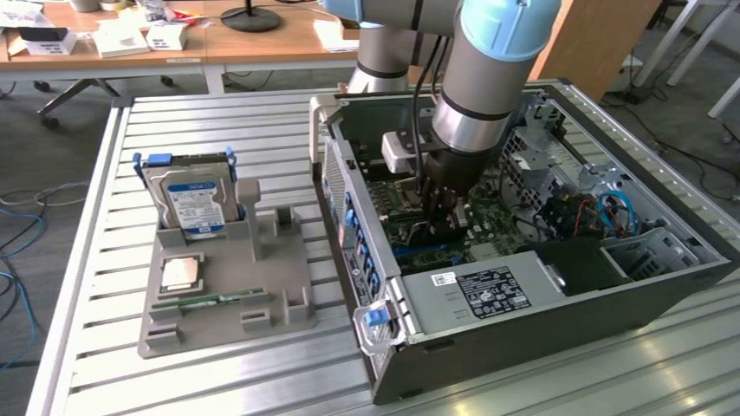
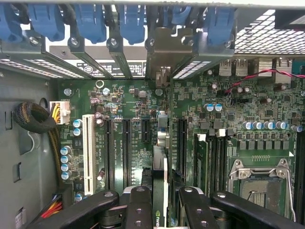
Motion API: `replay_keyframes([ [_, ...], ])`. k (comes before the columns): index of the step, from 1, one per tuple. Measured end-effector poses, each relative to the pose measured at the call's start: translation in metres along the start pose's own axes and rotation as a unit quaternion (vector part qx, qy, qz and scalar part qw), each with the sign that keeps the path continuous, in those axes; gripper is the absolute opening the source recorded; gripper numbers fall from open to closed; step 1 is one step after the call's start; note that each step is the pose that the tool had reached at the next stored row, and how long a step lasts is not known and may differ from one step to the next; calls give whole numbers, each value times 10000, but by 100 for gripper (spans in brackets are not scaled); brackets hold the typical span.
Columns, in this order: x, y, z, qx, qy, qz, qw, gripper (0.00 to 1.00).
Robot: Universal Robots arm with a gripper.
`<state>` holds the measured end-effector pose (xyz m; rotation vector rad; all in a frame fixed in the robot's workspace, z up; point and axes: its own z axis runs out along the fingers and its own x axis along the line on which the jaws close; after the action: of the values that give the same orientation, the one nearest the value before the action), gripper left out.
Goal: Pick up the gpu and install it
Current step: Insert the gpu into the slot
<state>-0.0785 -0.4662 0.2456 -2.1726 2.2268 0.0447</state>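
Observation:
The gpu [image 2: 161,160] appears edge-on in the wrist view as a thin black card standing upright over the green motherboard [image 2: 128,102]. Its silver bracket [image 2: 164,52] sits against the rear slot openings. My gripper [image 2: 163,194] is shut on the card, with a black finger [image 2: 139,200] on each side. In the exterior view the gripper [image 1: 445,221] reaches down into the open computer case [image 1: 521,338], close above the board.
Blue slot latches [image 2: 90,21] line the case's rear wall. A white slot [image 2: 87,152] and the processor socket [image 2: 259,183] flank the card. Outside the case, a grey holder [image 1: 225,286] carries a hard drive [image 1: 193,198], a processor chip [image 1: 183,274] and a memory stick [image 1: 214,301].

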Motion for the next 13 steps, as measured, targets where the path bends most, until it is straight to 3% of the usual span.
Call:
replay_keyframes([
  [5,-1,0,4,1,1,0,10000,27],
  [9,-7,0,6,1,34,0,10000,27],
  [13,-20,0,5,2,39,0,10000,27],
])
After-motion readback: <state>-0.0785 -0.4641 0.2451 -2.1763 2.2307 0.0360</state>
